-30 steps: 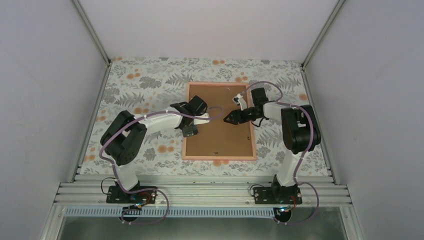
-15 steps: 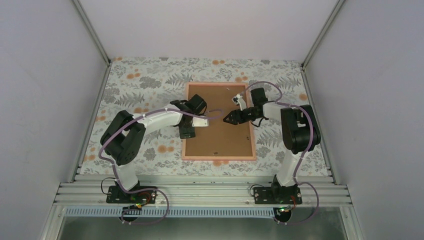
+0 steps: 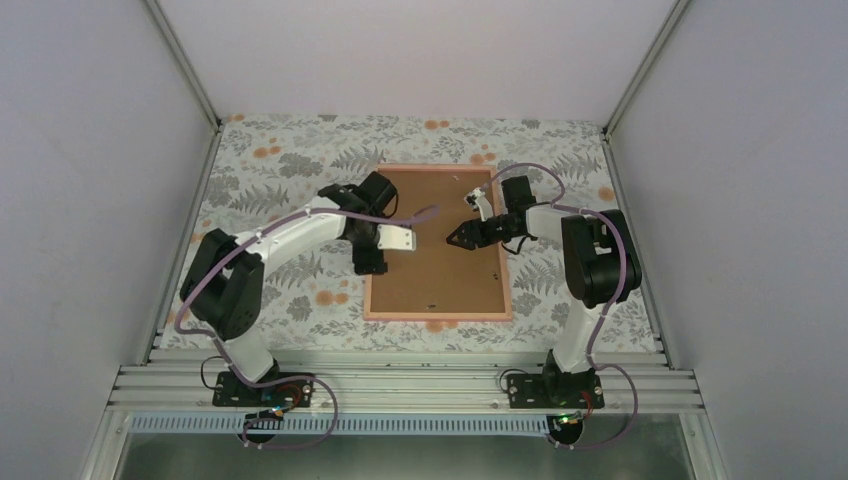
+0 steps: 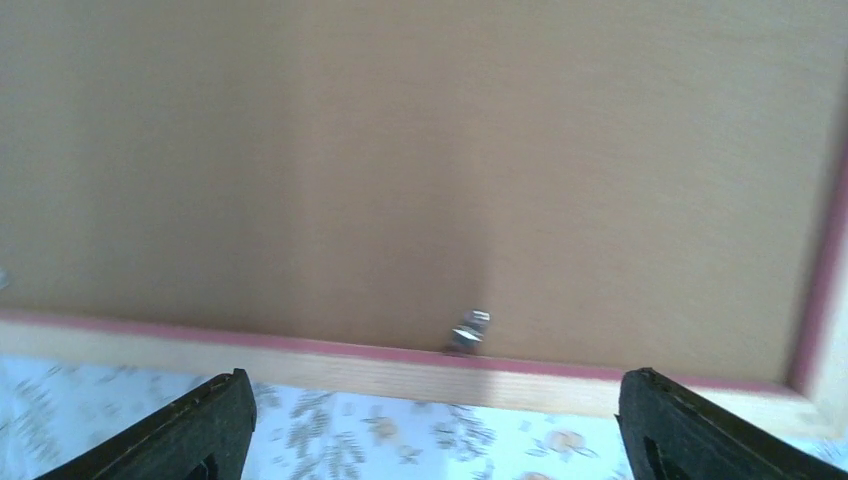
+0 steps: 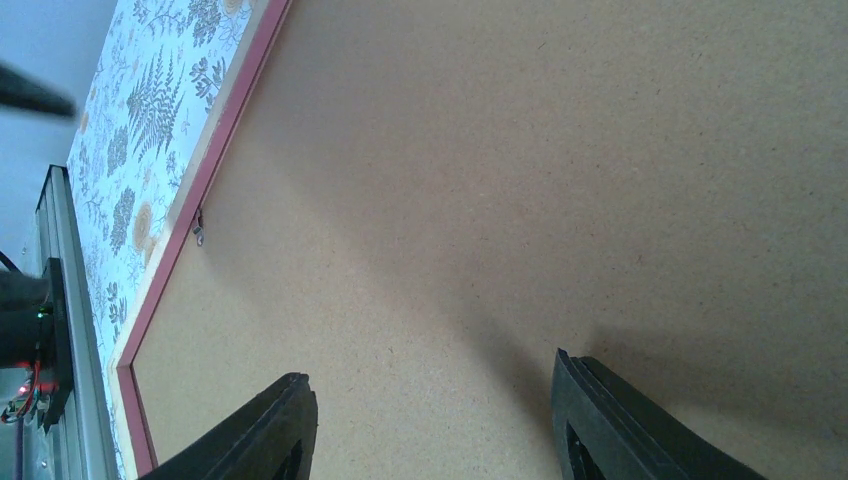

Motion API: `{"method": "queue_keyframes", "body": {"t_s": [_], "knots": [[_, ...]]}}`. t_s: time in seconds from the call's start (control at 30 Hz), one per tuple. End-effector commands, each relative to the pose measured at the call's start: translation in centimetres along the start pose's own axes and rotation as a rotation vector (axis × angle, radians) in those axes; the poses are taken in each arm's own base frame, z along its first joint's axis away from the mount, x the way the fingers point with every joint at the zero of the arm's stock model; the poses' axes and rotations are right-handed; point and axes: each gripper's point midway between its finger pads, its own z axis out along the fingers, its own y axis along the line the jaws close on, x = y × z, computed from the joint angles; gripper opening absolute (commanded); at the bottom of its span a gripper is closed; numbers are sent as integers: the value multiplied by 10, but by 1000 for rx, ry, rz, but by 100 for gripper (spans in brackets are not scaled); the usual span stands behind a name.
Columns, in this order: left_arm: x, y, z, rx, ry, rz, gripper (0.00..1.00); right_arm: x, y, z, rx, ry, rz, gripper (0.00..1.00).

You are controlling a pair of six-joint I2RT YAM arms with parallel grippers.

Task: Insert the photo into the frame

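The pink frame point(image 3: 438, 317) lies flat mid-table with a brown backing board point(image 3: 440, 270) filling its middle. The photo is hidden from every view. My left gripper point(image 3: 368, 262) hangs at the frame's left rail, open and empty. In the left wrist view that rail point(image 4: 400, 365) and a small metal tab point(image 4: 468, 331) sit just ahead of the left gripper point(image 4: 437, 400). My right gripper point(image 3: 455, 240) hovers over the right half of the board, open with nothing in it. In the right wrist view the right gripper point(image 5: 428, 366) has only bare board point(image 5: 560, 180) between its fingers.
A floral cloth point(image 3: 290, 165) covers the table. Grey walls close in the left, right and back sides. An aluminium rail point(image 3: 400, 385) carrying both arm bases runs along the near edge. Small metal tabs point(image 3: 432, 307) dot the board's rim.
My left arm has stretched out, its elbow swinging left and its wrist shifting toward the far left of the board. Its gripper has edged to the frame's left rail. The right arm has stayed put.
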Motion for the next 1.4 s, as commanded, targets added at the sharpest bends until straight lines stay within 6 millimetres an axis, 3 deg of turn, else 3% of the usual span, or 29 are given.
{"method": "queue_keyframes", "body": {"t_s": [0.0, 0.27, 0.47, 0.73, 0.93, 1.2, 1.37], "knots": [[10, -50, -1, 170, -59, 170, 87, 31, -26, 11, 90, 81, 73, 59], [19, -40, 35, 162, 20, 59, 65, 32, -27, 9, 92, 79, 79, 59], [17, -22, 40, 63, 46, -3, 57, 33, -29, 9, 89, 77, 88, 58], [33, -18, 53, 24, 160, -9, 45, 33, -33, 7, 96, 71, 100, 54], [39, -27, 55, 42, 221, 2, 37, 34, -39, 5, 103, 65, 114, 52], [51, -38, 62, 83, 298, -9, 15, 34, -42, 4, 108, 63, 125, 51], [51, -41, 62, 106, 299, -19, 13, 34, -42, 5, 108, 63, 125, 50]]}}
